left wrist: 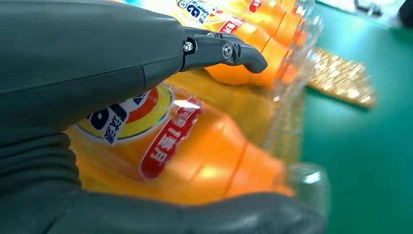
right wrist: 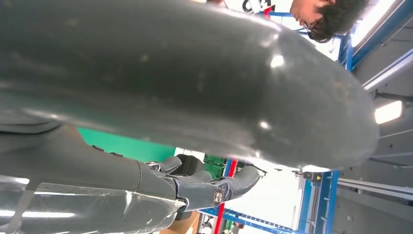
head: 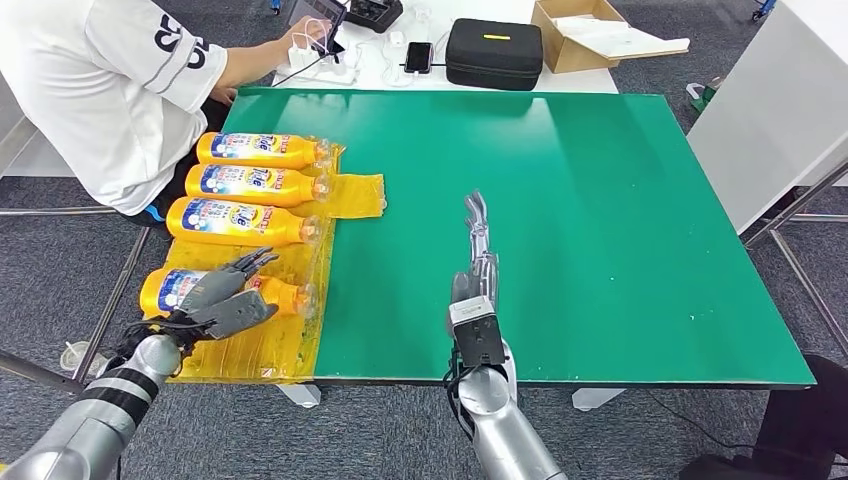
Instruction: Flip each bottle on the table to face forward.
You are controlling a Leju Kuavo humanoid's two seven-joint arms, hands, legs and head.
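Seated person [head: 110, 80] in white, black case [head: 494, 53], cardboard box [head: 590, 35], phone [head: 418, 56]

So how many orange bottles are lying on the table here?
4, in a row along the table's left edge on a yellow mat: three untouched, the nearest under the left hand.

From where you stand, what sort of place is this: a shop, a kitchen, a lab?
Most likely a robot test or data-collection lab, not a shop. A green work table holds four orange bottles on yellow plastic; behind it lie a black case, a phone and cables; a seated person works alongside.
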